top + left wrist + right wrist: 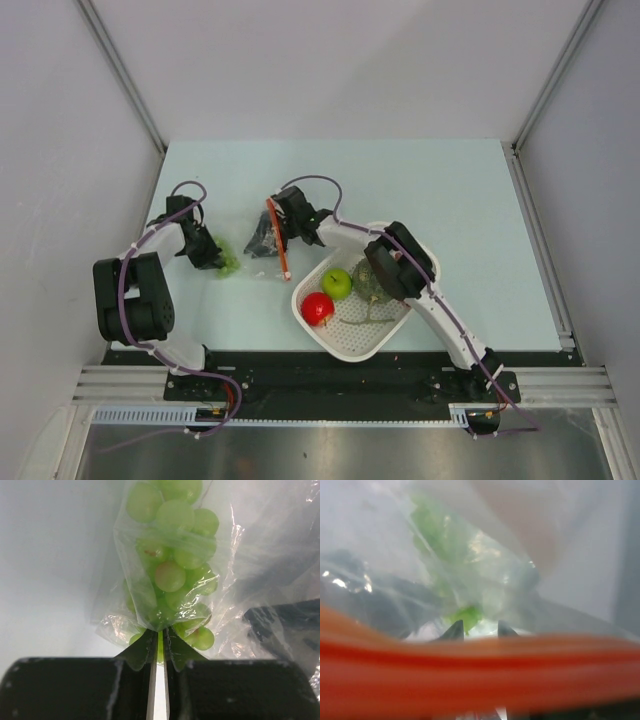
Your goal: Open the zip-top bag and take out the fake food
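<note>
Between the arms on the table, the left gripper pinches the zip-top bag of green grapes, fingers nearly closed. The right gripper tips sit slightly apart behind the blurred orange strip; its grip is unclear.

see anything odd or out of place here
Nothing spilled or broken. The one oddity: green grapes are inside the zip-top bag, its plastic pinched by the left gripper, while the apple and red fruit sit in the white basket.
</note>
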Tool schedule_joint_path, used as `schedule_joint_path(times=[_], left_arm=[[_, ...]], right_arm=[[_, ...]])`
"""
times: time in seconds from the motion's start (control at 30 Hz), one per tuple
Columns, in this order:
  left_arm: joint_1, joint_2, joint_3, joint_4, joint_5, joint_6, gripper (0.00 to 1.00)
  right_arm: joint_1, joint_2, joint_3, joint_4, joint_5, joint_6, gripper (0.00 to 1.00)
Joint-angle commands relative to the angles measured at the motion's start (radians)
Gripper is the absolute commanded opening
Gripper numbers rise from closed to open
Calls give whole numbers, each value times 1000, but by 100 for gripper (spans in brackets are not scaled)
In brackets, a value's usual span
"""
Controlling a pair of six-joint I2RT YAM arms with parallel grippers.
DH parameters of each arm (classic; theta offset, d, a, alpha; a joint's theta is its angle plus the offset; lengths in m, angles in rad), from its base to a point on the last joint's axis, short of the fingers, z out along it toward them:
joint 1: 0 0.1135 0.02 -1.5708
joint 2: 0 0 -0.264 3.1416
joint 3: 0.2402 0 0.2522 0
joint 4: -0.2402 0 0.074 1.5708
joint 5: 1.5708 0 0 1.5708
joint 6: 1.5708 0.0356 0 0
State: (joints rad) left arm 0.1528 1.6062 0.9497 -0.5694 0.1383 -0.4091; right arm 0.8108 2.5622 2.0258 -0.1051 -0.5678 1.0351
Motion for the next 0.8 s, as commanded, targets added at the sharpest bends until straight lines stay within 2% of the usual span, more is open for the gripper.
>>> schedule_joint_path(times=[0.0, 0.13, 0.2, 0.5, 0.67, 0.77], left_arm=[[-6, 17, -31, 3, -5, 21, 11], [-6, 15, -31, 5, 6, 15, 11], [-7, 12, -34, 8, 6, 13, 11], [-10, 12, -45, 16, 7, 10, 11], [-16, 8, -40, 14, 9, 10, 11], [-18, 8, -42, 14, 9, 7, 11]], right_arm=[[56, 33, 37, 41, -23, 14, 35], [65, 56, 42, 76, -32, 51, 24], [68, 64, 40, 96, -47, 85, 23], [87, 64, 40, 170, -69, 112, 44], [96, 81, 47, 211, -87, 147, 46], [99, 99, 59, 199, -83, 155, 42]])
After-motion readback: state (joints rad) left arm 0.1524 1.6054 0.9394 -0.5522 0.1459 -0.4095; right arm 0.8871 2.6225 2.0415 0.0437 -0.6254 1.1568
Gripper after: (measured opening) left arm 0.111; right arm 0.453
